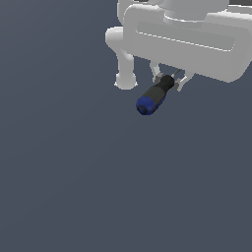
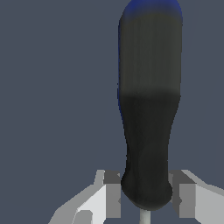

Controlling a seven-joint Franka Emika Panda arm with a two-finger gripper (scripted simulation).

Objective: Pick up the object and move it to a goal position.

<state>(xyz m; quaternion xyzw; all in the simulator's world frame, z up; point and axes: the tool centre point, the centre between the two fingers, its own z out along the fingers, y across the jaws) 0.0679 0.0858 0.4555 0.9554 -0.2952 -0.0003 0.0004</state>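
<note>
The screwdriver (image 1: 153,95) has a black handle and a blue butt end that points down and toward the exterior view's left. My gripper (image 1: 169,81) is shut on the handle's narrow end and holds it in the air, under the white arm. In the wrist view the black handle (image 2: 148,109) fills the middle, with the blue butt at the far end. My gripper (image 2: 146,194) has one grey pad (image 2: 113,192) on each side of the handle. A short piece of the thin grey shaft (image 2: 145,217) shows beyond the handle's narrow end.
The white arm body (image 1: 187,39) fills the upper part of the exterior view's right. A plain dark grey surface (image 1: 74,172) lies behind and below everything. No other objects show.
</note>
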